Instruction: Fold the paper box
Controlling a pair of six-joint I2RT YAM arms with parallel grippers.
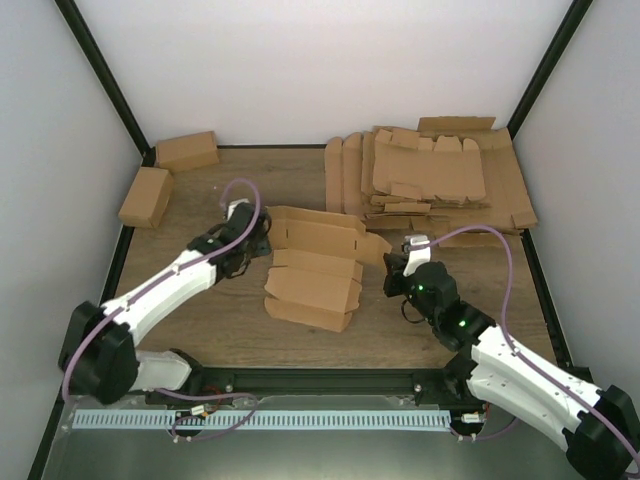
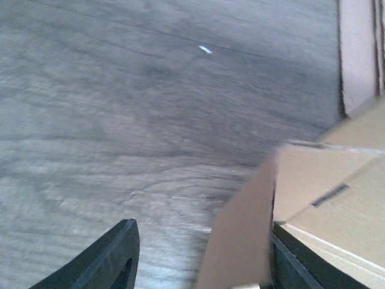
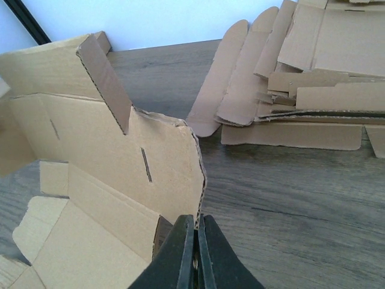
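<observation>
The paper box (image 1: 312, 268) is a brown die-cut blank, partly folded, in the middle of the table. Its right flap stands upright. My right gripper (image 1: 396, 268) is shut on the edge of that flap; in the right wrist view the jaws (image 3: 197, 232) pinch the cardboard edge of the box (image 3: 120, 162). My left gripper (image 1: 256, 240) is at the blank's left end. In the left wrist view it (image 2: 201, 265) is open, with a raised flap of the box (image 2: 243, 235) between the fingers, close against the right finger (image 2: 298, 265). The left finger (image 2: 111, 262) is well apart from it.
A stack of flat brown blanks (image 1: 430, 175) lies at the back right, also in the right wrist view (image 3: 301, 78). Two folded brown boxes (image 1: 187, 151) (image 1: 145, 196) sit at the back left. Black frame posts and white walls bound the table.
</observation>
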